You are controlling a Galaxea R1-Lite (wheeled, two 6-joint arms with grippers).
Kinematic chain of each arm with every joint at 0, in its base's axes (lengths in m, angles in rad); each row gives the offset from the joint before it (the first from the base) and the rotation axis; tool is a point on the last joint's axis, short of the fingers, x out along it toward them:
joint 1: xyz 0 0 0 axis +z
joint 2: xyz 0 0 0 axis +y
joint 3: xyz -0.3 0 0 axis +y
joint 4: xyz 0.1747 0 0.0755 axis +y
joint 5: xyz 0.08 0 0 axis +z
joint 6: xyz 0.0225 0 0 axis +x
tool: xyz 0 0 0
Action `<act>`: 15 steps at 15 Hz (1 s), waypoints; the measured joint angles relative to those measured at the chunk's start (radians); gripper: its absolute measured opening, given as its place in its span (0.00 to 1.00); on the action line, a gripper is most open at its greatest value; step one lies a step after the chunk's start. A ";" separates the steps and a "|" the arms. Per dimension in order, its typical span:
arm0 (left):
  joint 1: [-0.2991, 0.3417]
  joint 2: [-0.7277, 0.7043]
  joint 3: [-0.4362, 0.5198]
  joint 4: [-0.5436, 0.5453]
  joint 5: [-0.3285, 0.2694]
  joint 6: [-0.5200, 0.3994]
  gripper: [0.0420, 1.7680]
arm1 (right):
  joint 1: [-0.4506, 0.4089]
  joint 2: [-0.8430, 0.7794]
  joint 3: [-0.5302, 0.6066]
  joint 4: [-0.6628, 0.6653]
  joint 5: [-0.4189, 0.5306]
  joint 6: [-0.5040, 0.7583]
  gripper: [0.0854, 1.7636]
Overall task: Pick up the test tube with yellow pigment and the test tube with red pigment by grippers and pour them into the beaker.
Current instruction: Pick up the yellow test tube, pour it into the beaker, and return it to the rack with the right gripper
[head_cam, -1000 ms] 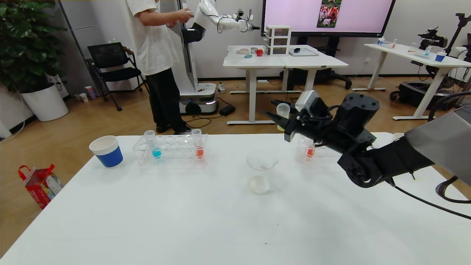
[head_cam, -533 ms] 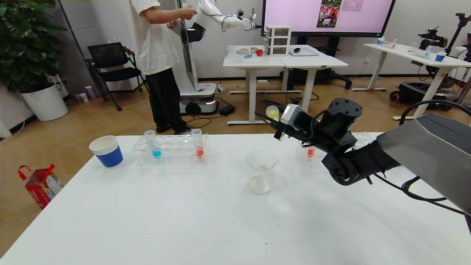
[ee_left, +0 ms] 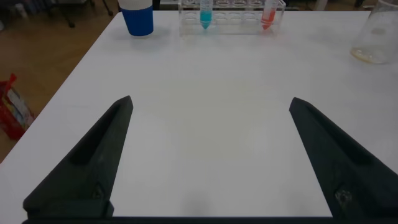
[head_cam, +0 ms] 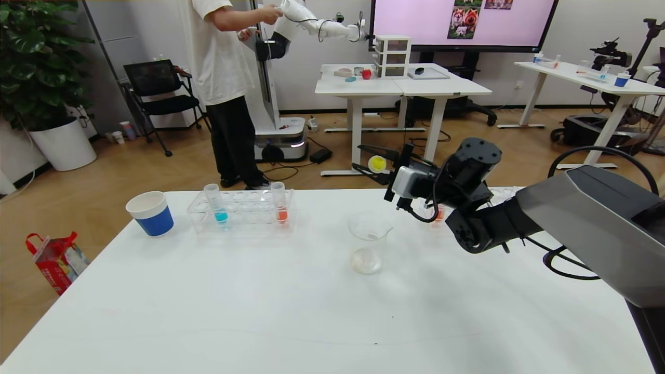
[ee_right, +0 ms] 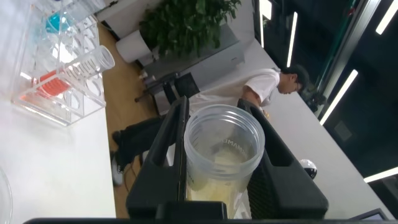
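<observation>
My right gripper [head_cam: 375,165] is shut on the test tube with yellow pigment [head_cam: 377,163], held tilted above and just behind the clear beaker [head_cam: 368,241] in the head view. The right wrist view shows the tube's open mouth [ee_right: 224,144] between the fingers [ee_right: 166,146], yellow liquid inside. A test tube with red pigment [head_cam: 280,202] stands in the left rack [head_cam: 241,212] beside a blue-liquid tube [head_cam: 215,203]; it also shows in the left wrist view [ee_left: 268,14]. A second red tube [head_cam: 439,213] stands behind my right arm. My left gripper [ee_left: 210,106] is open over bare table.
A blue-and-white paper cup [head_cam: 150,213] stands left of the rack. The beaker also shows in the left wrist view [ee_left: 375,38]. A person [head_cam: 221,78] and another robot stand beyond the table's far edge. White tabletop [head_cam: 260,311] spreads in front.
My right gripper has swung left and rolled over, tipping the yellow tube from near upright to a steep tilt over the beaker. The left arm has not moved.
</observation>
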 joint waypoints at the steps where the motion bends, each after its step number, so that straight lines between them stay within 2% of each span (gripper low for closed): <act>1: 0.000 0.000 0.000 0.000 0.000 0.000 0.99 | -0.003 0.006 0.002 -0.001 0.017 -0.034 0.27; 9: 0.000 0.000 0.000 0.000 0.000 0.000 0.99 | -0.002 0.036 0.005 0.006 0.148 -0.228 0.27; 15: 0.000 0.000 0.000 0.000 0.000 0.000 0.99 | -0.003 0.043 0.000 0.001 0.175 -0.299 0.27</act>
